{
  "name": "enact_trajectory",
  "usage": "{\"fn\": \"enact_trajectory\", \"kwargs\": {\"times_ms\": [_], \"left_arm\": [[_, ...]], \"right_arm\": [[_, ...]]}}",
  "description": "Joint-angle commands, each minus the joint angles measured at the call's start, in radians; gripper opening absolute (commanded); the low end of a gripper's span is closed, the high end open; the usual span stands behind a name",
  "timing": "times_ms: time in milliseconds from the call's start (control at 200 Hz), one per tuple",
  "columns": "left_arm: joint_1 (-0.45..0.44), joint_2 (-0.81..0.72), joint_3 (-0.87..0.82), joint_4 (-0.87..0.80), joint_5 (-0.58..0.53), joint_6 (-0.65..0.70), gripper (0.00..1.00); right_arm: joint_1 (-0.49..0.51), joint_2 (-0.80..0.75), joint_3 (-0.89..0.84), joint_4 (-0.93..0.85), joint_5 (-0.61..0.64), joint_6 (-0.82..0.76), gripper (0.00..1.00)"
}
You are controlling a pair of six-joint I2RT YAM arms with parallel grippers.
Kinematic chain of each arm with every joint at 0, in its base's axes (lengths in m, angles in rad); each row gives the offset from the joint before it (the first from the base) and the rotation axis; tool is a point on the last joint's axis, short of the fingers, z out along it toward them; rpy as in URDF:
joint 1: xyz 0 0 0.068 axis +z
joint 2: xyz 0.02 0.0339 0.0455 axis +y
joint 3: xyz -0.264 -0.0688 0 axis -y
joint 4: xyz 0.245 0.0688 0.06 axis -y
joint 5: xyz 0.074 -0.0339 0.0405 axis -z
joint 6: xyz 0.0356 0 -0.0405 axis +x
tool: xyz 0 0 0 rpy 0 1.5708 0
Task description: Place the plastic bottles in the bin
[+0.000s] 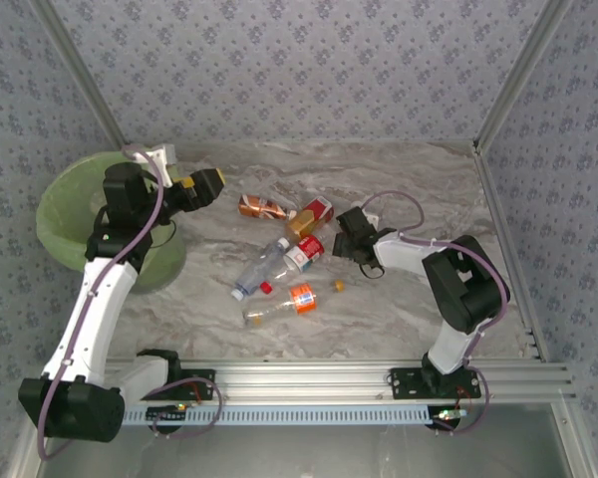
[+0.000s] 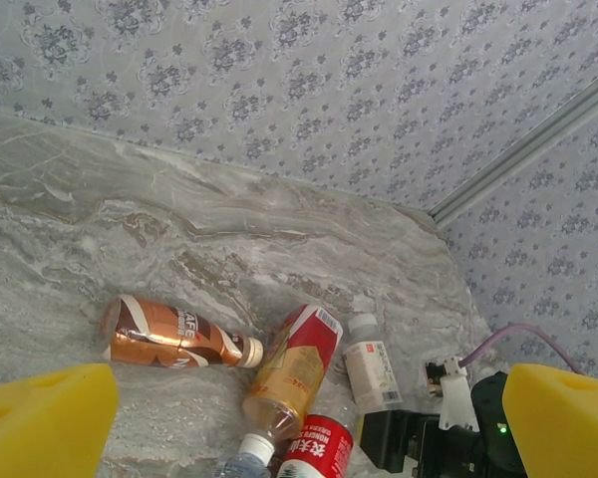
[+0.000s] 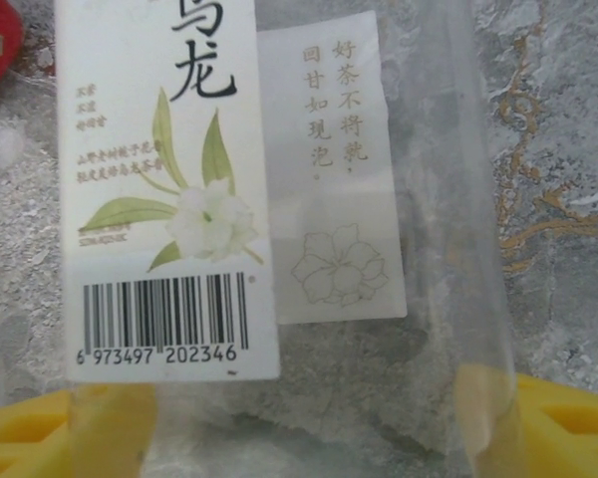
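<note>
Bottles (image 1: 284, 261) lie heaped mid table (image 1: 419, 199), crowding the right gripper (image 1: 345, 237), which straddles a clear white-labelled bottle (image 3: 169, 199); can't tell if it's clamped. Left gripper (image 1: 207, 186) gapes wide near the green-bagged bin (image 1: 60, 214) at the far-left corner.

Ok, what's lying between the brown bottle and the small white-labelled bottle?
In the left wrist view, a red-and-amber bottle lies tilted between the brown bottle and the white-labelled bottle, with the brown bottle's cap right up against it.

plastic bottles (image 1: 262, 207): lying on their sides, clustered mid-table | bin (image 1: 65, 214): green-lined, upright, far left, apart from them
</note>
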Motion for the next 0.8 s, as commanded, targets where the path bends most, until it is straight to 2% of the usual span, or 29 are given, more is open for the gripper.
{"fn": "enact_trajectory", "kwargs": {"times_ms": [0, 175, 435, 615, 795], "left_arm": [[-0.007, 0.009, 0.019, -0.005, -0.014, 0.019, 0.99], [-0.032, 0.026, 0.044, -0.036, -0.035, 0.035, 0.99], [-0.15, 0.101, 0.124, -0.082, -0.104, 0.087, 0.99], [-0.236, 0.173, 0.182, -0.087, -0.155, 0.103, 0.99], [-0.288, 0.243, 0.216, -0.057, -0.17, 0.078, 0.99]], "right_arm": [[0.002, -0.002, -0.006, -0.042, 0.044, -0.009, 0.75], [-0.004, -0.099, -0.077, 0.018, 0.073, -0.02, 0.68], [-0.017, -0.296, -0.203, 0.103, 0.118, -0.024, 0.57], [-0.019, -0.439, -0.281, 0.17, 0.118, -0.09, 0.37], [-0.019, -0.544, -0.332, 0.242, 0.058, -0.131, 0.18]]}}
